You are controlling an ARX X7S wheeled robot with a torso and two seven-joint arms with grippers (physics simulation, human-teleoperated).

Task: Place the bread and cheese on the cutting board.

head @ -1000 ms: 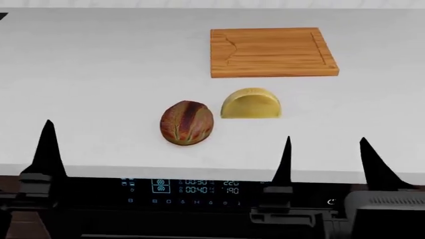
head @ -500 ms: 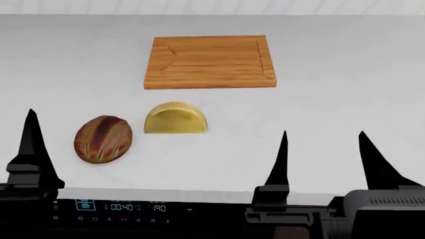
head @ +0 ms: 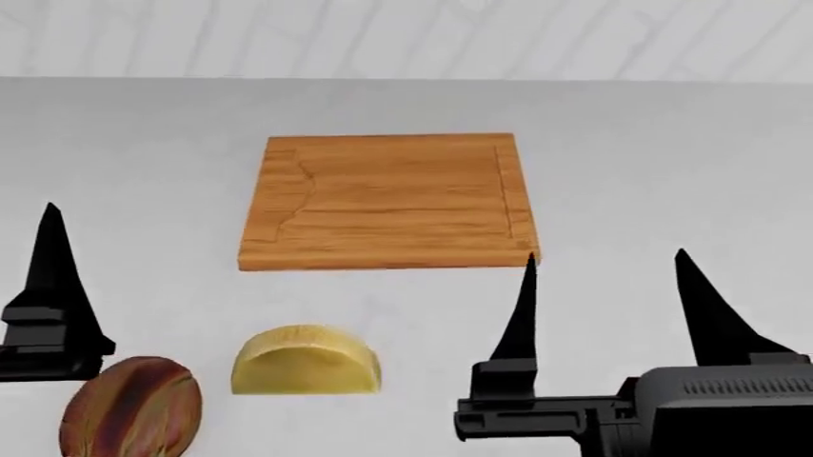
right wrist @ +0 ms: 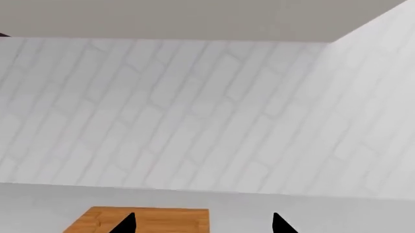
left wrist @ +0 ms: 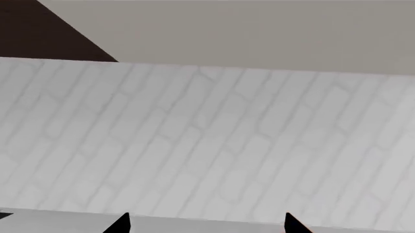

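1. Cheese lies on the white counter on the near side of the cutting board, apart from it, flat cut side turned toward the robot. As I read it, it waits where either arm could reach it.
2. Bread sits just beside the cheese, toward the robot's left and a little nearer; the bottom of the head view cuts off its lower part. Both foods are off the board, so neither placement is done.
3. The cutting board lies flat with nothing on it, its curved notch at the robot's left end and a groove running near its edge. The right wrist view catches the far part of it under the tiled wall.
4. The right gripper hovers low, nearer the robot than the board's right corner, jaws apart and holding nothing.
5. The left gripper has its two tips spread wide in its wrist view and grips nothing. The head view shows only one of its fingers, just beside the bread, likely staged to take it.
6. No brand, label or readable writing shows anywhere.
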